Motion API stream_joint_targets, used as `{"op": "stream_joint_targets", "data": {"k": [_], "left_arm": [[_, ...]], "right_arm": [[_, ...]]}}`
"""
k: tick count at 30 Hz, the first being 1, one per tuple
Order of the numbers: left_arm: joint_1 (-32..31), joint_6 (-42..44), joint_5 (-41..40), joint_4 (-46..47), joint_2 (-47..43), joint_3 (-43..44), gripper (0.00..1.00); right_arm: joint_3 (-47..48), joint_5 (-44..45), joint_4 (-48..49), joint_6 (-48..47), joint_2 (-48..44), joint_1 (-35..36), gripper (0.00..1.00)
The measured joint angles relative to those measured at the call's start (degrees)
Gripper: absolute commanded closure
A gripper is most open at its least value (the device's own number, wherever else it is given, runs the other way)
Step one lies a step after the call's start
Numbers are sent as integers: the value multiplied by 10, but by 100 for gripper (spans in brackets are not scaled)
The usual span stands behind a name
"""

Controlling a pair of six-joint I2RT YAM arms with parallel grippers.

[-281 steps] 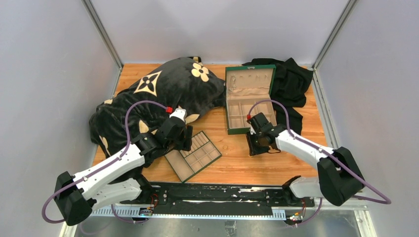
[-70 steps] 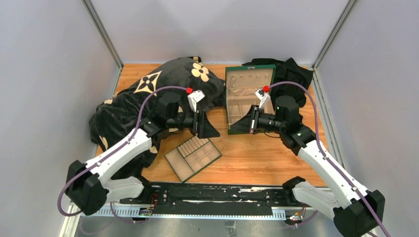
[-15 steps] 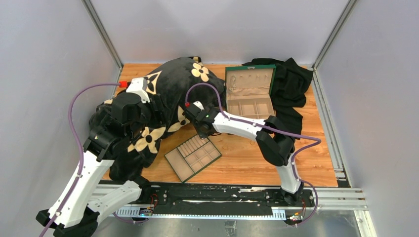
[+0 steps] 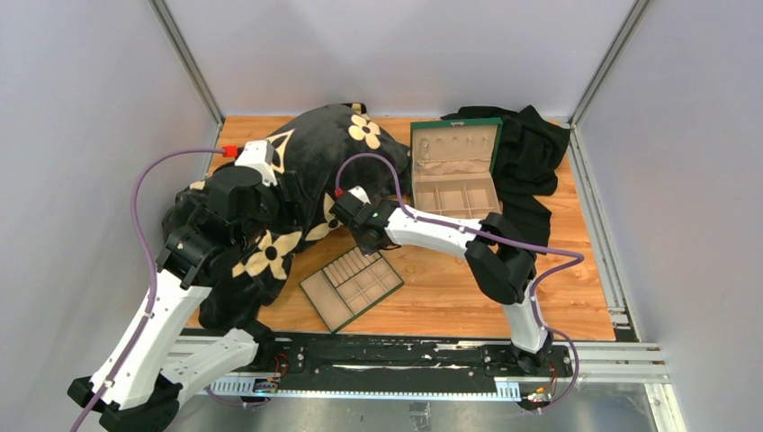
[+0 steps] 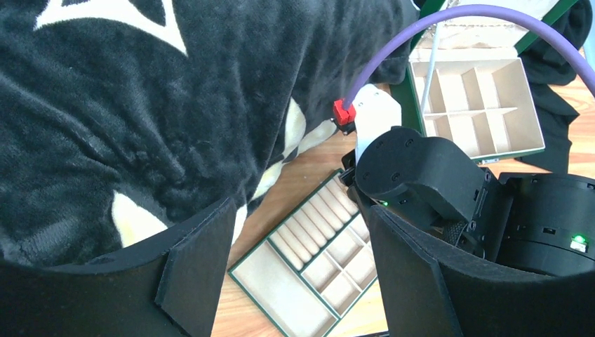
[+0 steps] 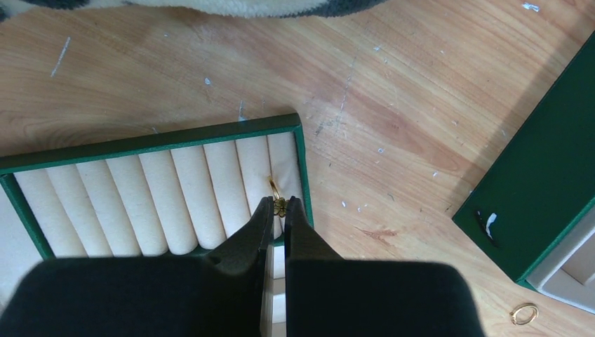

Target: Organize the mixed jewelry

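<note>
Two thin gold bands: held ring (image 6: 273,191) tight between right jaws, loose ring (image 6: 523,313) on table (image 6: 421,105); left jaws apart.

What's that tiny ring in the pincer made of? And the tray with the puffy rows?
The ring in the right pincer looks like thin metal: gold-coloured and shiny. Real gold? Can't tell. The tray has a dull green rim, maybe covered card, and beige rows that look like soft matte fabric.

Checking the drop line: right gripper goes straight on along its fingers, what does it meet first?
Likely the end ring slot of the green tray, by its rim; the gold ring pinched by the right gripper would touch first. Height unclear.
</note>
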Motion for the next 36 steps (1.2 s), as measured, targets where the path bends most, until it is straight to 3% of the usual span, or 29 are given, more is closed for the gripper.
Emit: {"op": "stream_joint_targets", "data": {"k": [28, 32, 36], "left_arm": [[0, 1, 1, 0, 3, -5, 26], [0, 2, 1, 0, 3, -9, 26], [0, 2, 1, 0, 3, -10, 26]], "right_arm": [[-7, 50, -4, 12, 19, 30, 100], [-6, 53, -4, 12, 21, 31, 87], [-7, 54, -2, 11, 20, 32, 82]]}}
